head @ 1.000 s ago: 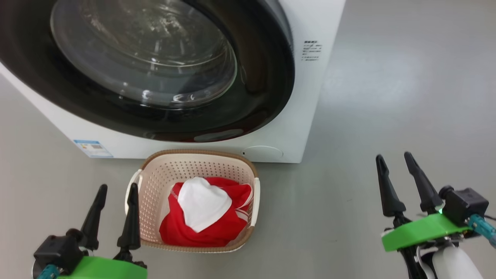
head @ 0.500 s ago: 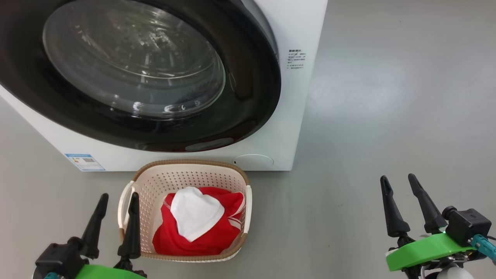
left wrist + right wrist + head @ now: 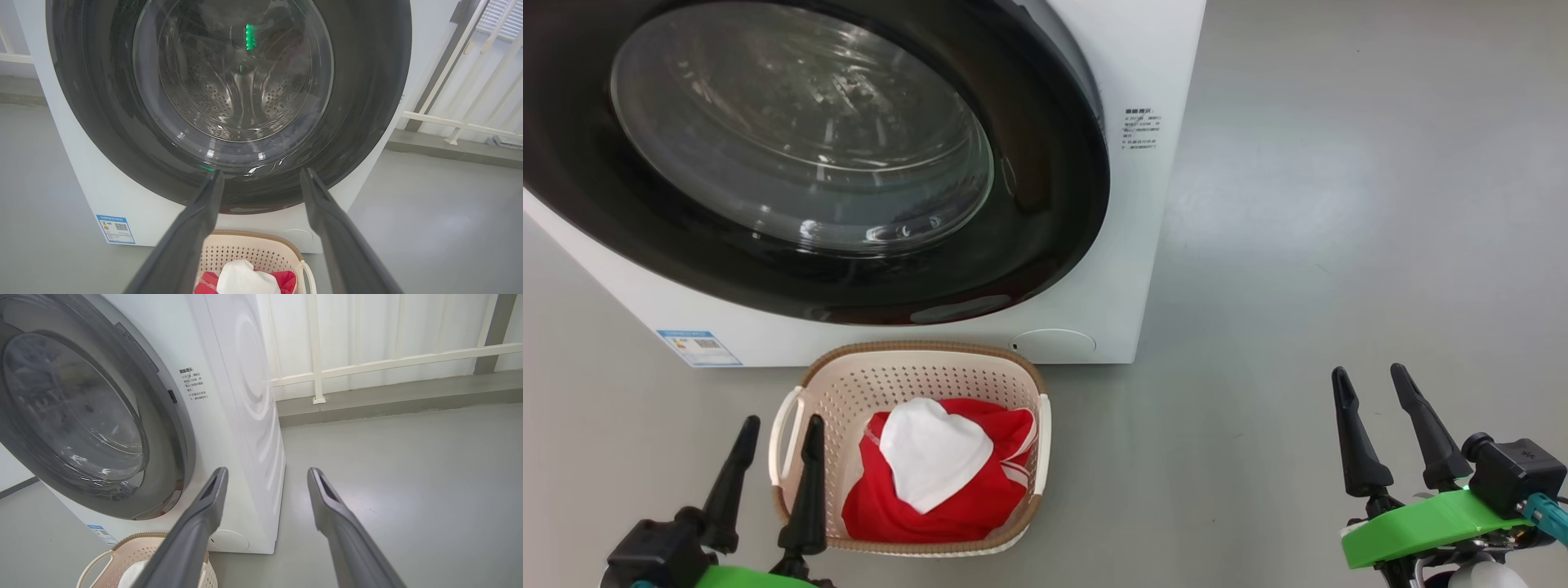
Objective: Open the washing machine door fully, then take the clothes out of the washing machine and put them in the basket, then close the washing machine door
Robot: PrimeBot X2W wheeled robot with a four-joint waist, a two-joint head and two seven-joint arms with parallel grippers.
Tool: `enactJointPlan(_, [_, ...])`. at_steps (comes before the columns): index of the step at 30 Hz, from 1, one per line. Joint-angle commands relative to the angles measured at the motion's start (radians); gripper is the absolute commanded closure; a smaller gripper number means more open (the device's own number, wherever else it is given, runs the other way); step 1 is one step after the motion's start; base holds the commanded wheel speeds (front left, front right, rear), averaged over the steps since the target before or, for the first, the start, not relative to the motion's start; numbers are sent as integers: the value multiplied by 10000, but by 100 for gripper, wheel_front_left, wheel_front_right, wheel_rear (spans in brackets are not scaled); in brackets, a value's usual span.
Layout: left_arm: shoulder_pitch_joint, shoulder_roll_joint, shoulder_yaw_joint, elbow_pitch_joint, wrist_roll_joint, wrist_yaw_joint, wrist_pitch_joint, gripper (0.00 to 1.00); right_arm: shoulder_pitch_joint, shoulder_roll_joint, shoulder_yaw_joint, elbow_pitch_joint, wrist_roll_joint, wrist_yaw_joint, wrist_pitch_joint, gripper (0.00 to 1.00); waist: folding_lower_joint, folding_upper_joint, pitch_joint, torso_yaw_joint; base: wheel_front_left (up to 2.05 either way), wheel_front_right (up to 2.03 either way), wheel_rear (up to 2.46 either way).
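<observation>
Resting spread and empty at the lower corners, left gripper [image 3: 783,420] and right gripper [image 3: 1369,370] are judged parked: clothes [image 3: 964,510] in basket [image 3: 915,349], washing machine door [image 3: 1045,204] closed.

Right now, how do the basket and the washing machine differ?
The basket is small, cream and perforated; the washer is big, white and boxy. The basket is open-topped; the washer's door is shut. The basket holds the red and white clothes; the washer's drum, seen through that door, looks empty. Both stand on the grey floor, the basket just in front of the washer.
</observation>
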Motion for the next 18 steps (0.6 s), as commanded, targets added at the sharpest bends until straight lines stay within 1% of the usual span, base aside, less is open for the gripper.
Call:
enactJointPlan(1, [-87, 232, 286, -286, 95, -56, -48, 0, 17, -32, 227, -261, 8, -11, -63, 0, 0, 0, 3, 4, 0, 0, 0])
enactJointPlan(18, [-111, 204, 400, -253, -44, -56, -48, 0, -9, -32, 230, -269, 20, -11, -63, 0, 0, 0, 4, 12, 0, 0, 0])
